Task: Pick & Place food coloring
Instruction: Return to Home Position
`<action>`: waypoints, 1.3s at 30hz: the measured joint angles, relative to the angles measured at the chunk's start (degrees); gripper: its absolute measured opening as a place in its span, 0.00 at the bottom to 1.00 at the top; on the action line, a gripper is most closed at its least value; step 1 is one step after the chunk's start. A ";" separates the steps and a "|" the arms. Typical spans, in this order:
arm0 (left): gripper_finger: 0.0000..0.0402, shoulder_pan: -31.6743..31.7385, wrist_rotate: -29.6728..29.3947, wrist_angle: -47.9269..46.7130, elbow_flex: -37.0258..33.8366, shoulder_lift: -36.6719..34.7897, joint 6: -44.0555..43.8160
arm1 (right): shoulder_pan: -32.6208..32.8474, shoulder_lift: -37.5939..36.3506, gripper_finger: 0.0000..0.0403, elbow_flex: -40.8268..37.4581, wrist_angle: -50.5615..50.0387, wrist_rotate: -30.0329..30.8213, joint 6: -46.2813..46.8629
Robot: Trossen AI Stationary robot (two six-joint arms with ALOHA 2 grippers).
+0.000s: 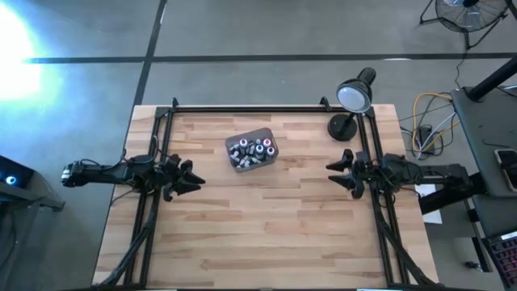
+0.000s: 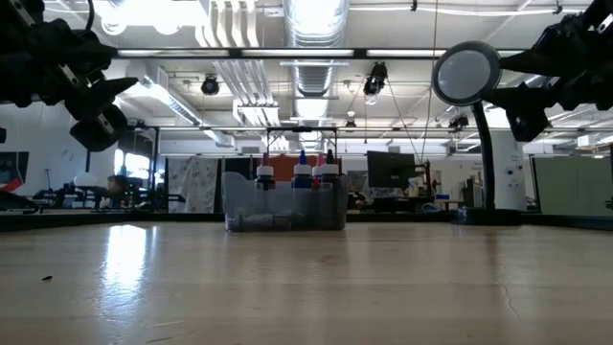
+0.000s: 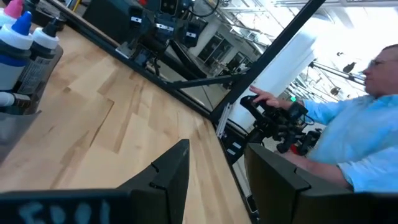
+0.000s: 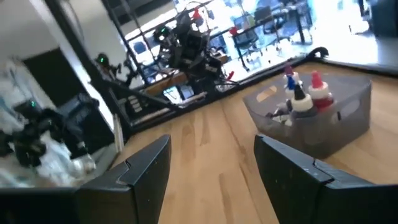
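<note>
food coloring bottles (image 1: 251, 150) upright and lying together inside grey tub (image 1: 246, 135), upper centre of high view, on worktop (image 1: 266, 226) | left gripper (image 1: 196, 179) centre-left, off the worktop surface, fingers spread, holding nothing | right gripper (image 1: 333, 174) centre-right, fingers spread, holding nothing | both well apart from tub | desk lamp (image 1: 355, 93) upper right

The tiny food coloring bottles (image 1: 251, 151) have pale or grey plastic bodies and small pointed caps in white, pink, red, blue or dark. They sit bunched together inside a translucent grey square tub (image 1: 246, 135) on the far middle of the wooden worktop (image 1: 266, 218). Several stand upright, caps rising above the tub's rim, among them a blue-capped bottle (image 2: 303, 167) between two darker-capped ones. Others lie on their sides at the bottom.
</note>
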 joint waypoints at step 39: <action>0.33 -0.01 0.02 -0.22 0.07 0.02 0.00 | 2.77 1.62 0.56 0.02 0.68 2.01 -22.94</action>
